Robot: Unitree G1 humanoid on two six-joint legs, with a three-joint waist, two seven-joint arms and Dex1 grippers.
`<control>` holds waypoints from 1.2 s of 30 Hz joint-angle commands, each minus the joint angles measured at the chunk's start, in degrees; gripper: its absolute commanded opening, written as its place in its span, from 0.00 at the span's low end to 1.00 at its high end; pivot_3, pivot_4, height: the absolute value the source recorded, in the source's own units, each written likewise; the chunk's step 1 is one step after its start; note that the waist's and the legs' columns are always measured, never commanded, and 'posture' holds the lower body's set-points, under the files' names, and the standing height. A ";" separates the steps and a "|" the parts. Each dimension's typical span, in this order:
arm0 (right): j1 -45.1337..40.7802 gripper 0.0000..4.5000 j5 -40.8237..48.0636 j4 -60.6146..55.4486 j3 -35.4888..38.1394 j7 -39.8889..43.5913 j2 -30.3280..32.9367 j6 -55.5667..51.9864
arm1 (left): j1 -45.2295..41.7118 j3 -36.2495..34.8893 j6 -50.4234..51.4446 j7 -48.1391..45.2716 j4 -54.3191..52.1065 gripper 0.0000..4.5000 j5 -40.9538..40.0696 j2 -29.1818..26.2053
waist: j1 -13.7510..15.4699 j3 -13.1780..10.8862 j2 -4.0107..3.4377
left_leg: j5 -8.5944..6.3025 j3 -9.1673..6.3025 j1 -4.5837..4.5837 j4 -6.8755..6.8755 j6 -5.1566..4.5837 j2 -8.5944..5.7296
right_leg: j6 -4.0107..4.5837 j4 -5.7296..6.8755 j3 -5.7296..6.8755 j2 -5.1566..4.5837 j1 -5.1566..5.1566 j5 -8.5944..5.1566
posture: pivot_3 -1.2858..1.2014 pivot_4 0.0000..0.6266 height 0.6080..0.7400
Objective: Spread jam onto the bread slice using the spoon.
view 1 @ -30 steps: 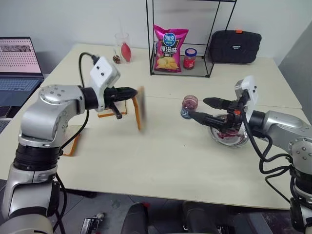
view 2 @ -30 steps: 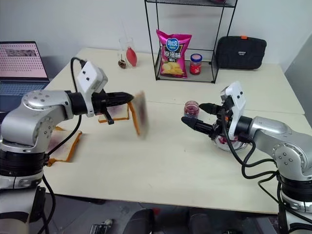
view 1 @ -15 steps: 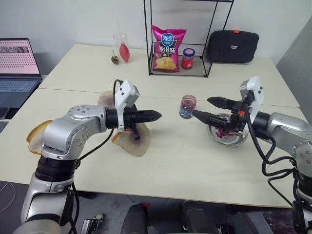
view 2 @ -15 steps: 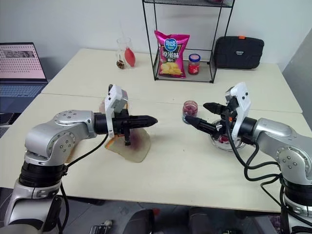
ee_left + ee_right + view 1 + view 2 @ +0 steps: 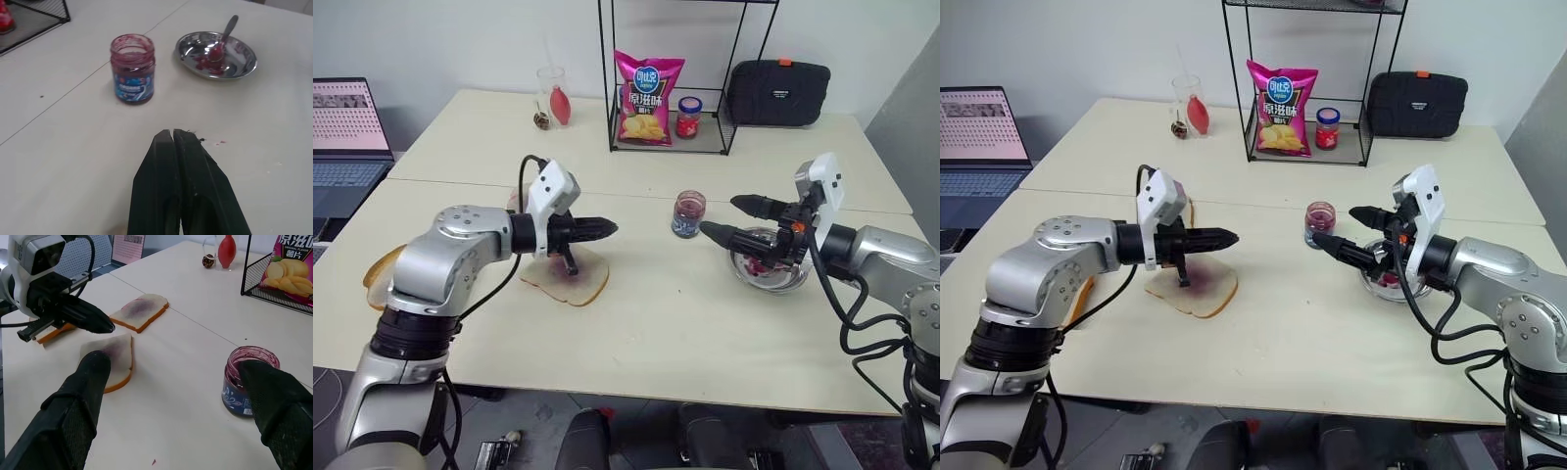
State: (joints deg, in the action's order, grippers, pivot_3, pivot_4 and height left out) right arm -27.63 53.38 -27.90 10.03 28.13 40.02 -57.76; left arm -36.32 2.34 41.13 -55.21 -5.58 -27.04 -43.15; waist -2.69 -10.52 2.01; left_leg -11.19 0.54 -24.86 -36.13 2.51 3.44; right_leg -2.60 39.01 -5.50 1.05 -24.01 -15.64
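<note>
the left gripper (image 5: 605, 228) is moving well above the bread slice (image 5: 570, 280), its fingers pressed together on nothing, so the slice is lying flat on the counter (image 5: 636, 323) right under them with its purple smear facing up. the right gripper (image 5: 736, 219) is holding its fingers wide apart and empty, with the open jam jar (image 5: 687, 213) just ahead of them and the steel dish (image 5: 773, 277) just behind and below. the spoon (image 5: 221, 41) is resting in that dish, bowl down among blobs of jam (image 5: 207, 62), handle leaning on the rim. i judge the step in hand is placing and adjusting the jammed bread slice: the right gripper should be staying still and open. the left arm should be coming down to the slice to shift it.
</note>
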 commanded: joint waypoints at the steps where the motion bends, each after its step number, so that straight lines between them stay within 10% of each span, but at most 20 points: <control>1: -0.58 1.00 1.05 -1.61 0.03 1.05 -0.51 1.04 | 2.86 -9.78 -2.23 7.61 5.85 0.18 2.44 -1.74 | -0.33 0.00 0.00 | 0.00 0.03 0.01 0.00 0.00 0.02 | 0.00 0.01 -0.01 0.00 0.00 0.00 | 0.52 0.24 1.00; 16: -1.92 1.00 -1.87 1.47 -3.59 3.20 -4.05 3.51 | 22.08 -23.36 7.51 13.19 5.29 0.95 -5.74 1.08 | 0.17 0.05 0.05 | 0.00 0.04 -0.01 -0.02 0.00 0.02 | 0.00 0.02 0.04 -0.10 -0.01 0.01 | 0.52 0.24 1.00; 36: 1.74 1.00 0.03 -3.73 2.07 -1.27 -2.07 1.09 | 18.33 -9.15 11.75 8.87 2.18 0.97 -10.26 12.74 | 0.95 0.16 -0.05 | 0.00 0.09 0.06 -0.11 0.00 -0.04 | 0.00 0.00 -0.01 -0.12 0.13 0.08 | 0.52 0.24 1.00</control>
State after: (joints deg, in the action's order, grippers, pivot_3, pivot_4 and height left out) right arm -25.82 52.46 -29.50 9.87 27.18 37.08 -56.82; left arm -17.35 -7.89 52.09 -46.58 -1.21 -36.18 -30.64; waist -1.74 -10.36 1.97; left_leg -11.19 0.63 -24.80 -36.28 2.51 3.40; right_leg -2.61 39.01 -5.52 0.94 -23.87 -15.55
